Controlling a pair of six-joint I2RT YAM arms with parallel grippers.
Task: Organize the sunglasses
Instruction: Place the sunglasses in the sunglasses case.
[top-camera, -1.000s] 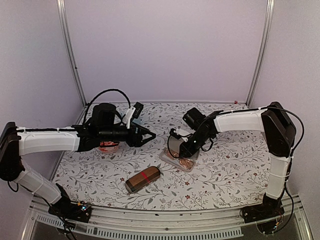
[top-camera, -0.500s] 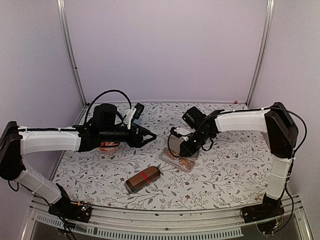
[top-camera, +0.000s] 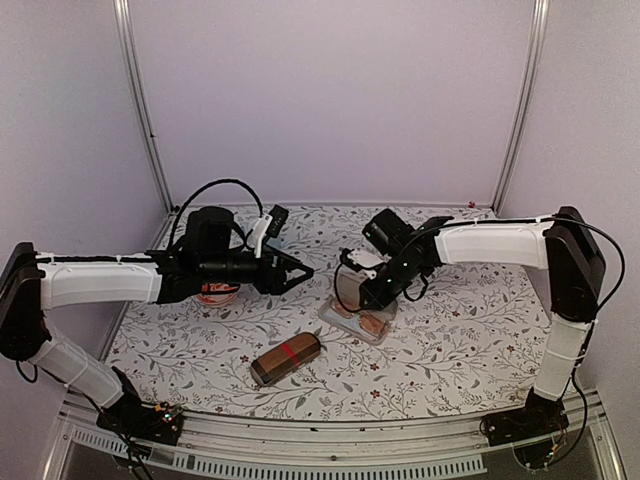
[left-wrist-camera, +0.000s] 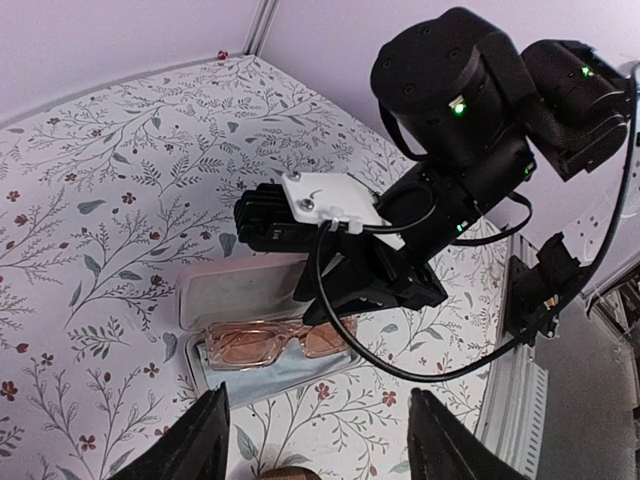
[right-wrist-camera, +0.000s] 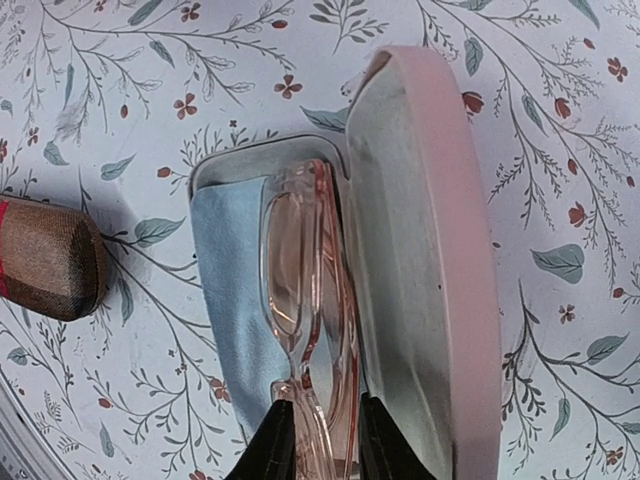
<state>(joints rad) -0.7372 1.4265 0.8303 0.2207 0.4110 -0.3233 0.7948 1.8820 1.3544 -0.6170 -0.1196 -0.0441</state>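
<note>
So the right pincer (right-wrist-camera: 318, 428) is down over the open pink case (left-wrist-camera: 235, 295). Its fingers are nearly together and just over the pink sunglasses (right-wrist-camera: 305, 290), not gripping the frame yet. The glasses lie folded on a blue cloth (right-wrist-camera: 228, 300) in the tray, tucked right along the hinge edge, with the lid (right-wrist-camera: 430, 270) folded open beside them. The case sits on the table (top-camera: 460, 340) a bit right of centre, well in from every edge.

The left pincer (top-camera: 303, 271) hangs above the table to the left of the case. Its jaws are well apart with nothing in them, and it points at the right arm with a gap between the two. The closed brown case (top-camera: 286, 359) with the red band lies near the front edge, close to the pink case's corner but not touching. The widest run of table is between the pink case and the right wall. A reddish shape (top-camera: 216, 293) peeks out under the left arm near the left edge, too hidden to say what it is.
</note>
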